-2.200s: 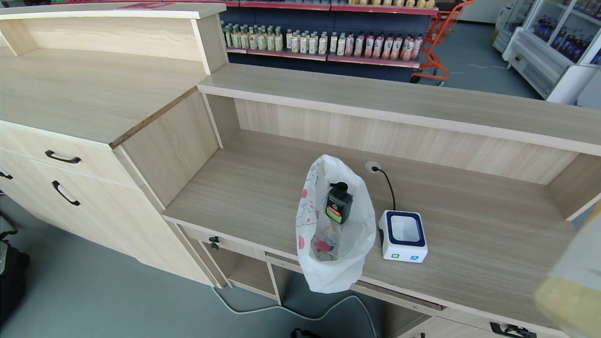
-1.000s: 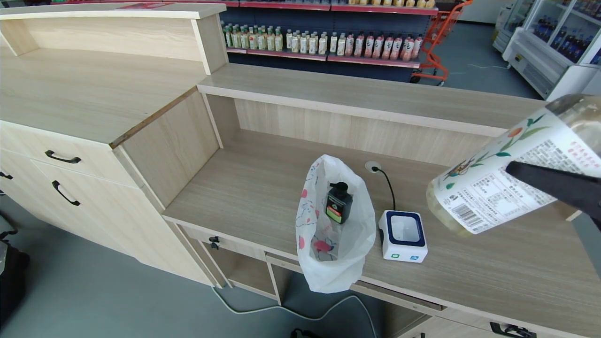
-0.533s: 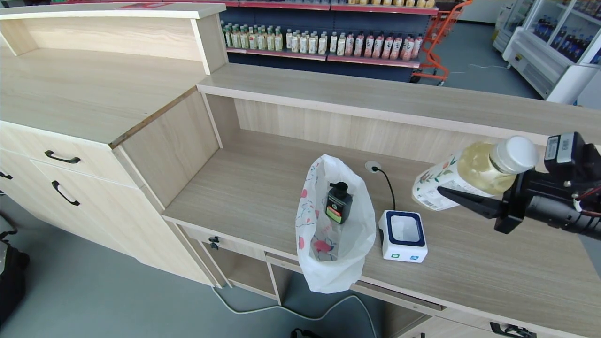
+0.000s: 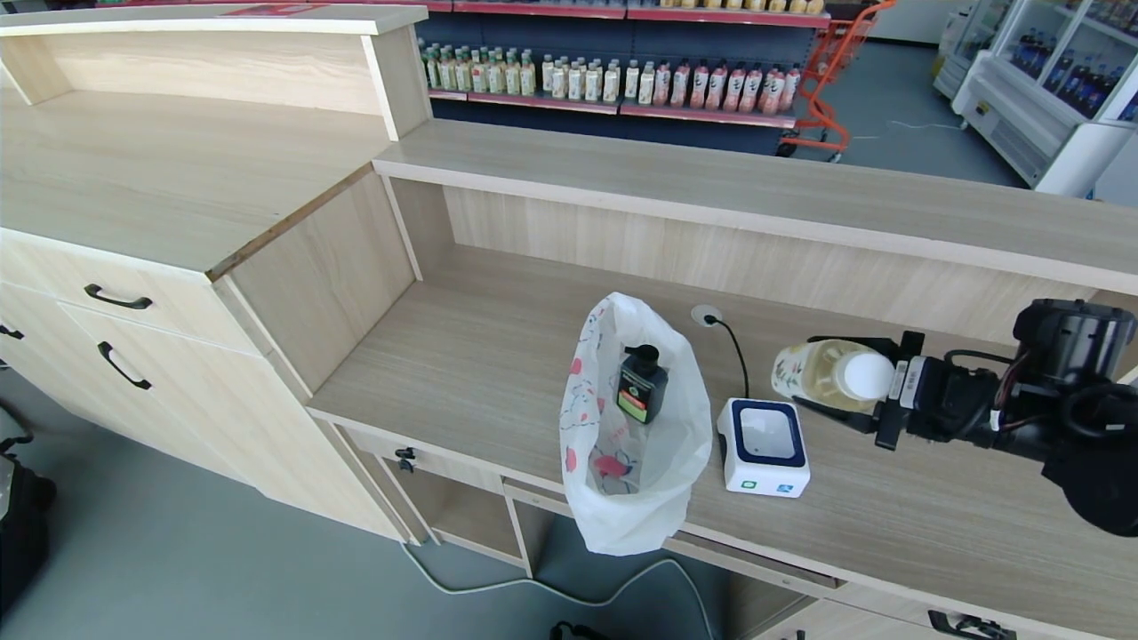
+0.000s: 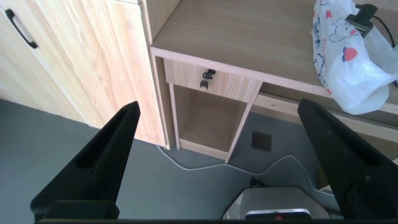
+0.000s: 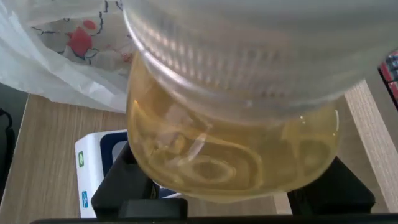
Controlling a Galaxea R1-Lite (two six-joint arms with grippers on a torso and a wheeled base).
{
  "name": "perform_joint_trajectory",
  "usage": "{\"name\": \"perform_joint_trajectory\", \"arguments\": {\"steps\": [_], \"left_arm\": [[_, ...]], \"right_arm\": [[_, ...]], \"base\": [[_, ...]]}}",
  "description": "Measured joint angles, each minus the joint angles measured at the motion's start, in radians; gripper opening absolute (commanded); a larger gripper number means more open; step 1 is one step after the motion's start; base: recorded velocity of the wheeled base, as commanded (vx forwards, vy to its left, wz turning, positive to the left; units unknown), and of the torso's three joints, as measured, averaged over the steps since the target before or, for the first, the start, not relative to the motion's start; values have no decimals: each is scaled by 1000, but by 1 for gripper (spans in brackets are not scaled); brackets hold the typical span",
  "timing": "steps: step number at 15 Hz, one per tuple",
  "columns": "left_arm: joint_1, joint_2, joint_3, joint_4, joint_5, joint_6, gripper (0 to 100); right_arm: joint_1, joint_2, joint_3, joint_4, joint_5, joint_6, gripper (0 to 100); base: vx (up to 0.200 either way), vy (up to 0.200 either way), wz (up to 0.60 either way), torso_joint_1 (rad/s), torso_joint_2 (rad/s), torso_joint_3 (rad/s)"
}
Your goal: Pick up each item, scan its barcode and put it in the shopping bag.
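"Where's the drink bottle (image 4: pixel 822 373) got to?"

"It's in the right tool (image 4: pixel 805 372), clamped between both fingers. It's lying on its side in the air with the white cap towards the arm and the base towards the shopping bag (image 4: pixel 627 498). It hangs over the worktop (image 4: pixel 933 516), close above the far right corner of the scanner (image 4: pixel 763 444)."

"And the bag?"

"It stands open on the worktop's front edge, just left of the scanner. A dark pump bottle (image 4: pixel 641 387) sits upright inside it. The scanner's black cable (image 4: pixel 736 351) runs back to a hole in the worktop."

"What about the left tool (image 5: pixel 219 104)?"

"That one's up high in front of the cabinet, with its fingers spread wide and nothing between them. From there you can see the bag's bottom sagging over the worktop's edge."
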Motion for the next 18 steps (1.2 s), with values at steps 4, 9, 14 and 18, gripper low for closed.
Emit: {"name": "perform_joint_trajectory", "arguments": {"steps": [4, 9, 14, 18], "left_arm": [[0, 0, 0, 0, 0, 0, 100], [0, 0, 0, 0, 0, 0, 100], [0, 0, 0, 0, 0, 0, 100], [0, 0, 0, 0, 0, 0, 100]], "right_arm": [[-6, 91, -44, -32, 3, -37, 0], [9, 172, -70, -92, 4, -39, 0], [16, 246, -101, -150, 3, -58, 0], [23, 287, -108, -154, 3, -72, 0]], "base": [[0, 0, 0, 0, 0, 0], [0, 0, 0, 0, 0, 0], [0, 0, 0, 0, 0, 0], [0, 0, 0, 0, 0, 0]]}}
